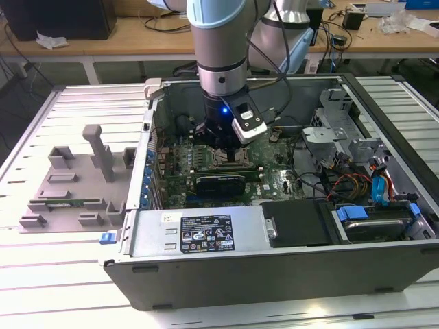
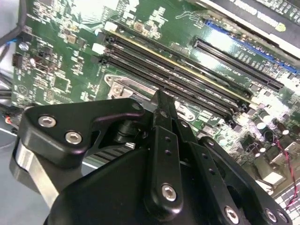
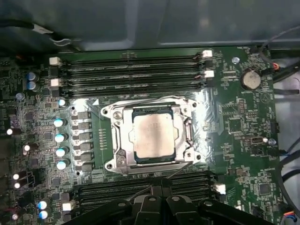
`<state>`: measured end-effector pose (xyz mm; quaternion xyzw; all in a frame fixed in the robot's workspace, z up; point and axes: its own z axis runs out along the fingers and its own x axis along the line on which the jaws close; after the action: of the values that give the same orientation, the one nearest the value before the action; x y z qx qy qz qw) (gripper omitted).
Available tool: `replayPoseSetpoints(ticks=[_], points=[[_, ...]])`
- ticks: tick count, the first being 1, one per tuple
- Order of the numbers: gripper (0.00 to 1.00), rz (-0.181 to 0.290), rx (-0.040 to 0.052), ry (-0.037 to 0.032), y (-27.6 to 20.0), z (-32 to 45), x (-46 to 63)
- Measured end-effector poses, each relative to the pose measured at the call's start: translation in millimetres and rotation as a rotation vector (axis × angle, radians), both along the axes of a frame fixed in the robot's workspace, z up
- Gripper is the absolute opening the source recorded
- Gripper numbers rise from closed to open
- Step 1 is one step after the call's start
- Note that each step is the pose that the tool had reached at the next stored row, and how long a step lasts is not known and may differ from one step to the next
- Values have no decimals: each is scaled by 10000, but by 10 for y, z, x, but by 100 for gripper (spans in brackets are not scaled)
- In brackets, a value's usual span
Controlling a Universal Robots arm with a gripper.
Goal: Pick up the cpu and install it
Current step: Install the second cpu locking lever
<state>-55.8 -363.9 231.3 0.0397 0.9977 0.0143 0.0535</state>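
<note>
One cpu [image 3: 153, 137] flat in socket [image 3: 112, 140], metal top up, edges square to frame; jaws shut, empty.

A lab or electronics workshop: an open grey metal computer case [image 1: 274, 253] sits on a slatted aluminium worktable [image 1: 41, 274], cable-strewn wooden benches [image 1: 103, 42] behind.

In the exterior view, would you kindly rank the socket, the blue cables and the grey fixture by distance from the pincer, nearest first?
1. Socket: directly beneath the pincer, on the motherboard.
2. Blue cables: inside the case, toward the view's right.
3. Grey fixture: outside the case, on the table at the view's left.
</note>
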Motion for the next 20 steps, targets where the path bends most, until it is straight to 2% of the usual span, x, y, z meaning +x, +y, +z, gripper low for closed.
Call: replayPoseSetpoints(ticks=[8, 14, 20], points=[[11, 56, 2, 0, -2, -48, -81], [11, 106, 62, -1, -16, -113, -94], [11, 136, 60, -1, -17, -152, -175]])
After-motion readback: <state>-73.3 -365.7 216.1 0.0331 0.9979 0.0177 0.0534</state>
